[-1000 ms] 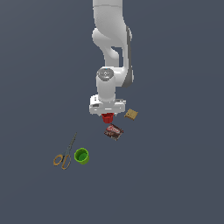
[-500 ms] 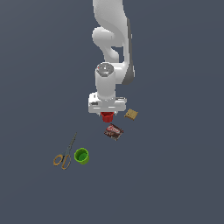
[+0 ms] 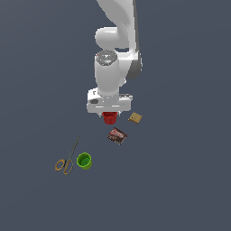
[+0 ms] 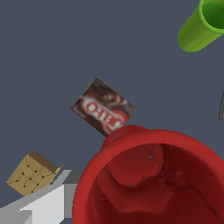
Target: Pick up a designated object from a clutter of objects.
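The red cup hangs just under my gripper, which is shut on its rim. In the wrist view the red cup fills the near part of the picture, mouth toward the camera. One grey finger lies against its outer wall; the other finger is hidden. The dark red-brown packet lies flat just past the cup and also shows in the wrist view. The tan square block lies at the cup's right in the exterior view. The green cup stands apart beside the scissors.
The tan block and the green cup show in the wrist view. The scissors are orange-handled and lie flat on the dark grey floor. The white arm rises above the cup.
The gripper and the red cup have risen a little. The other objects have not moved.
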Available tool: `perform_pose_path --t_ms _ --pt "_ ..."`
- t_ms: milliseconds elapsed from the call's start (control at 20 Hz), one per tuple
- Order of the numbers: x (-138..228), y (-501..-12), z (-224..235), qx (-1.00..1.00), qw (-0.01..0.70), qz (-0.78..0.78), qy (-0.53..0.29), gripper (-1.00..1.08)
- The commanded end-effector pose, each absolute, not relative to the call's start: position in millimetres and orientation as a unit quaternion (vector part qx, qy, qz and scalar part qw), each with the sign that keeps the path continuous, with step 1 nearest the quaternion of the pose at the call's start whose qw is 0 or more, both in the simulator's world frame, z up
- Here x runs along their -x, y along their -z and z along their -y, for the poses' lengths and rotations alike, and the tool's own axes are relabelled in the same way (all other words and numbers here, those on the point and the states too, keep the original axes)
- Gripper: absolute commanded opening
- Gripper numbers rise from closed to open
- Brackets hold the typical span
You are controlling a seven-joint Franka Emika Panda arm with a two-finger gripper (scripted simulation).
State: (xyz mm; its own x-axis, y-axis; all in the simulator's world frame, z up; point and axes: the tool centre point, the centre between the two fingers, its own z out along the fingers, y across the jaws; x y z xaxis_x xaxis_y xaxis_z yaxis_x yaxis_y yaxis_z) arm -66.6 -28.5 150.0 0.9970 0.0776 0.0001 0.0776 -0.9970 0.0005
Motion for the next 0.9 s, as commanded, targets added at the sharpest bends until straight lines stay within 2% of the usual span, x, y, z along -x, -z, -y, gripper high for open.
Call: perform_pose_path --t_ms 0,850 --pt "56 -172 29 -0.999 0.0 -0.039 -0.001 -1.0" --pt "-17 -314 32 -0.999 0.0 -0.039 0.0 -1.0"
